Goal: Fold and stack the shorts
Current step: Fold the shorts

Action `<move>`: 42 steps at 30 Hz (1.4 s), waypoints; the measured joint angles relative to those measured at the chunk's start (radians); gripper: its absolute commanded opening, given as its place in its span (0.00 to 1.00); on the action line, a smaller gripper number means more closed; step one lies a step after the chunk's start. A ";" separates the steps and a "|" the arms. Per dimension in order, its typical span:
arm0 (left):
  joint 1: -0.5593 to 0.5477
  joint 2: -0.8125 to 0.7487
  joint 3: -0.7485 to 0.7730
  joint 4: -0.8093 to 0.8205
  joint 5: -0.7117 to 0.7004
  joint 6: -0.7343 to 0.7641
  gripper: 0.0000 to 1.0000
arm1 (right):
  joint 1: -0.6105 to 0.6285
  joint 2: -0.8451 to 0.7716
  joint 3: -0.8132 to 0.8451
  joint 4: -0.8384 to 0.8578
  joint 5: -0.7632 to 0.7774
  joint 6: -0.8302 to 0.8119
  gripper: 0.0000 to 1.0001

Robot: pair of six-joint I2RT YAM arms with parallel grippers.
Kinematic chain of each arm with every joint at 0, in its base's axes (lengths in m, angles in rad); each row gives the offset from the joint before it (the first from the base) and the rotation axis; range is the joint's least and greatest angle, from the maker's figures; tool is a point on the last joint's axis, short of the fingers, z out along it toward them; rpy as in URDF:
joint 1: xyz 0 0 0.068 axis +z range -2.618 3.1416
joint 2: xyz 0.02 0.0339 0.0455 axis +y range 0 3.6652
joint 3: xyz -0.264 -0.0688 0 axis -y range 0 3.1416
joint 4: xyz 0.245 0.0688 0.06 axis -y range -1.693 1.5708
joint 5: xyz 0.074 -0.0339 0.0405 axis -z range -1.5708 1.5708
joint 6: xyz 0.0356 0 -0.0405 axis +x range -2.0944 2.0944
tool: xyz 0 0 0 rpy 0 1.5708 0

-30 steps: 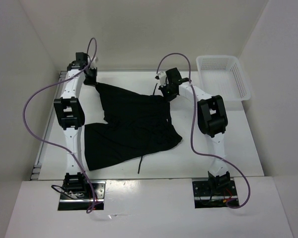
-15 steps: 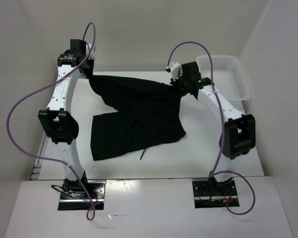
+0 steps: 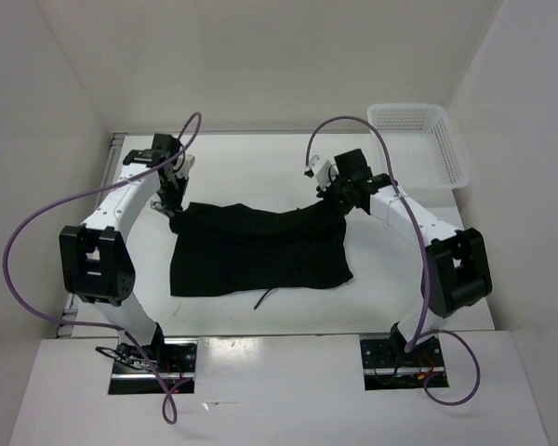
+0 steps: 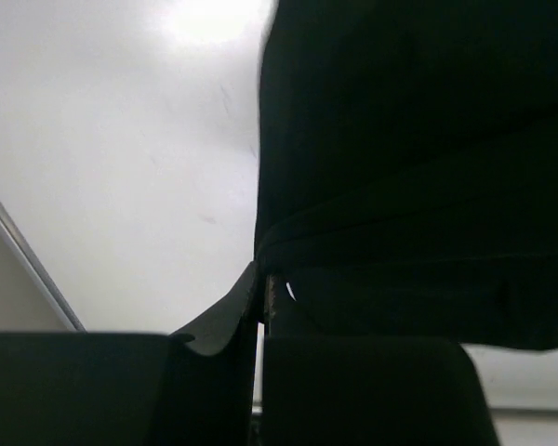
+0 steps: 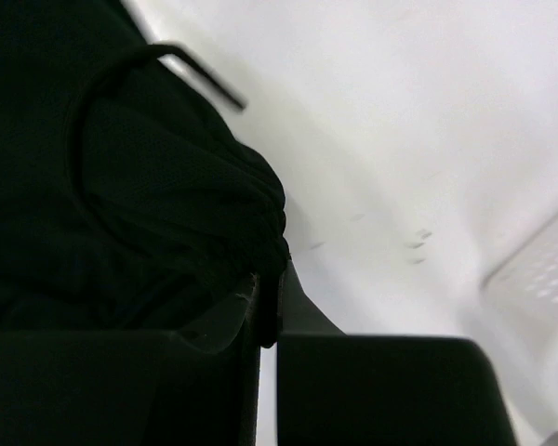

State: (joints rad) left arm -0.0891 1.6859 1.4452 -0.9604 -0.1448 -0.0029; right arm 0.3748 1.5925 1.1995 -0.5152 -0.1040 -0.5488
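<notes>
The black shorts (image 3: pixel 256 251) lie on the white table, folded over into a rough rectangle, with the far edge held up by both grippers. My left gripper (image 3: pixel 174 209) is shut on the far left corner of the shorts (image 4: pixel 409 177). My right gripper (image 3: pixel 338 203) is shut on the far right corner of the shorts (image 5: pixel 121 195). A thin dark drawstring (image 3: pixel 263 297) pokes out from the near edge. Another loop of drawstring (image 5: pixel 158 65) shows in the right wrist view.
A white plastic mesh basket (image 3: pixel 418 144) stands at the far right corner of the table; its edge also shows in the right wrist view (image 5: pixel 539 269). White walls close in the table on the left, back and right. Purple cables arc above both arms.
Both grippers have come toward the near side with the shorts' far edge, folding it over the lower half. The shorts went from spread and lifted to a compact rectangle.
</notes>
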 measured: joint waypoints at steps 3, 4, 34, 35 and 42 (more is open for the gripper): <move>0.031 0.082 0.169 0.048 -0.010 0.000 0.00 | -0.001 0.062 0.088 0.031 0.044 0.005 0.00; 0.046 0.108 0.239 0.063 -0.014 -0.001 0.00 | -0.002 0.085 0.122 0.045 0.061 0.009 0.00; -0.054 -0.385 -0.439 -0.085 0.035 -0.001 0.00 | 0.005 -0.222 -0.203 -0.211 -0.138 -0.291 0.00; -0.068 -0.387 -0.471 -0.078 0.027 -0.001 0.00 | 0.013 -0.233 -0.214 -0.219 -0.143 -0.310 0.00; -0.117 -0.369 -0.559 -0.028 -0.011 -0.001 0.19 | 0.063 -0.312 -0.309 -0.275 -0.154 -0.455 0.74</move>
State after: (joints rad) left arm -0.2066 1.3170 0.8860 -0.9886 -0.1558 -0.0036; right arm 0.4377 1.2808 0.8906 -0.7906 -0.2584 -1.0035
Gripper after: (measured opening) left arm 0.077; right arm 0.407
